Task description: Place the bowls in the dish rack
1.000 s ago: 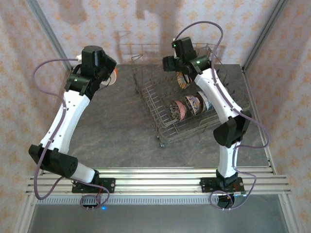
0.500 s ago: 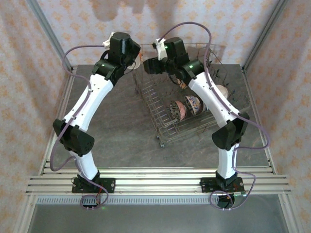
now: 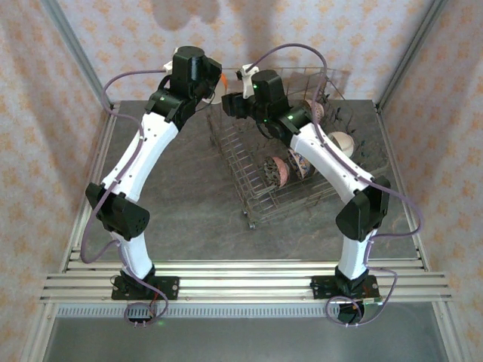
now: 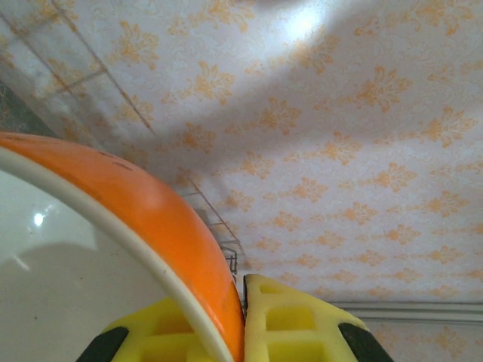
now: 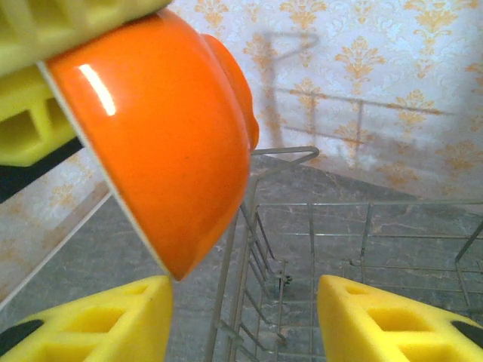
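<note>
On the grey table (image 3: pixel 181 196), in front of the two arm bases, the dish rack (image 3: pixel 249 177) stands turned at an angle. Inside it several bowls stand on edge between the tines: a pink-patterned bowl (image 3: pixel 275 170), a blue-and-white bowl (image 3: pixel 302 161) just beside it, a cream bowl (image 3: pixel 341 141) near the right arm's forearm, and one more bowl (image 3: pixel 314 110) toward the far side, whose pattern I cannot tell. Both arms reach to the far left corner of the rack and meet there. The right gripper (image 5: pixel 245 302) has its yellow fingers spread apart with nothing between them; below them are the rack's corner wires. The orange bowl (image 5: pixel 166 143) hangs tilted just above the right gripper's left finger, outside the rack and above the rack's edge. The left gripper (image 4: pixel 240 309) is clamped on this bowl's rim, one finger on the white inside and one on the orange outside. Behind is the patterned wall (image 4: pixel 362 151).
</note>
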`<move>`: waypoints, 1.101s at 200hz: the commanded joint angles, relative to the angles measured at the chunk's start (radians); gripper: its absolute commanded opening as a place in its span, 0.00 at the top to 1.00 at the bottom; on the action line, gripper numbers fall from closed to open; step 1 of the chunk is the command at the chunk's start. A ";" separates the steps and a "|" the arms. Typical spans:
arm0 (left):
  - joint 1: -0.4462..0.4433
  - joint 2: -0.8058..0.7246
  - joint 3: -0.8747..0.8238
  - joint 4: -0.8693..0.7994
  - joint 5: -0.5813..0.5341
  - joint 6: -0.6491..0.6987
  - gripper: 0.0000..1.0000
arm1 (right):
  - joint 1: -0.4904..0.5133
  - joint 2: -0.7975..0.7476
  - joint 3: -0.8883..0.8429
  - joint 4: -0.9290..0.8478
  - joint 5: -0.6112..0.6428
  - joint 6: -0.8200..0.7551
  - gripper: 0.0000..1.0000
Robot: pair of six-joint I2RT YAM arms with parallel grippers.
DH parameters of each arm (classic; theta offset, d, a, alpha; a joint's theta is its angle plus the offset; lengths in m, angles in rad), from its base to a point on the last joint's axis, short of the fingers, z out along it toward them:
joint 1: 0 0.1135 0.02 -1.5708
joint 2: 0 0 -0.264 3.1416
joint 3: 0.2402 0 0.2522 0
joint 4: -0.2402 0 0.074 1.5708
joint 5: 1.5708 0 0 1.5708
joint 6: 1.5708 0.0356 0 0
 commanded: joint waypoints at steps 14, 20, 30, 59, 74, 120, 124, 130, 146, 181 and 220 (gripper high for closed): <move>-0.016 0.000 0.022 0.035 0.016 -0.034 1.00 | 0.016 -0.040 -0.016 0.097 0.020 0.028 0.49; -0.018 -0.001 0.022 0.032 0.018 -0.040 1.00 | 0.019 -0.038 -0.018 0.100 0.026 0.026 0.49; -0.019 0.001 0.022 0.035 0.023 -0.043 1.00 | 0.023 -0.035 -0.021 0.108 0.044 0.023 0.50; -0.026 0.004 0.023 0.029 0.024 -0.048 1.00 | 0.030 -0.034 -0.046 0.161 0.091 0.037 0.55; -0.029 0.004 0.022 0.027 0.026 -0.055 1.00 | 0.039 -0.029 -0.048 0.178 0.150 0.038 0.59; -0.035 0.007 0.022 0.024 0.034 -0.075 1.00 | 0.050 -0.018 -0.058 0.214 0.284 0.048 0.74; -0.035 0.007 0.021 0.022 0.034 -0.075 1.00 | 0.051 -0.019 -0.060 0.219 0.287 0.048 0.76; -0.037 0.007 0.022 0.018 0.032 -0.077 1.00 | 0.052 -0.020 -0.065 0.226 0.293 0.046 0.77; -0.038 0.007 0.017 0.013 0.029 -0.081 1.00 | 0.056 -0.018 -0.066 0.228 0.311 0.037 0.80; -0.041 0.021 0.029 0.028 0.059 -0.059 1.00 | 0.067 -0.031 -0.100 0.265 0.402 0.026 0.93; -0.060 0.036 0.042 0.016 0.092 -0.028 0.96 | 0.068 -0.068 -0.180 0.362 0.500 0.022 1.00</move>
